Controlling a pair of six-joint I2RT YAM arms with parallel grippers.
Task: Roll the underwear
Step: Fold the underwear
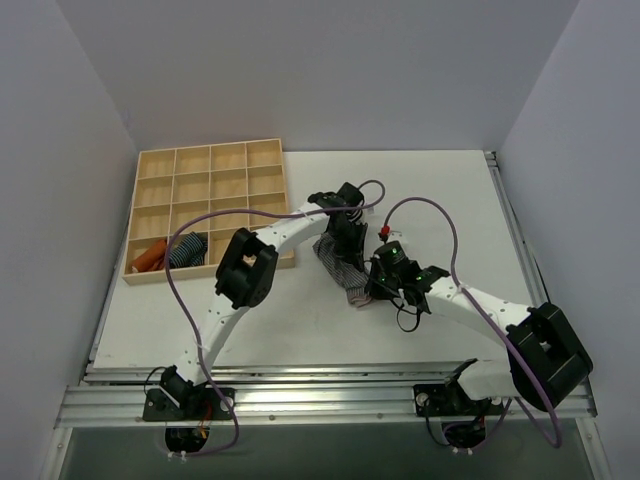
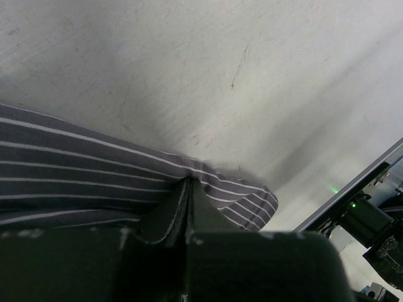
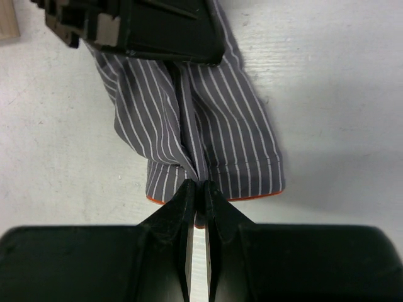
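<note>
The grey, white-striped underwear (image 1: 338, 266) lay on the bench (image 1: 430, 190), just right of the wooden tray (image 1: 205, 147), stretched between both claws. The left claw (image 2: 189, 184) was clamped on a fold at its far end. The right claw (image 3: 200, 186) was pinched together on the orange-edged hem at the near end.

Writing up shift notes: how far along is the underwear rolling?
Done: the grasp. The left gripper is shut on one end of the underwear, the right gripper on its orange-edged hem. In hand: the cloth held between them on the table. Left: all the rolling; no roll has formed yet.
</note>
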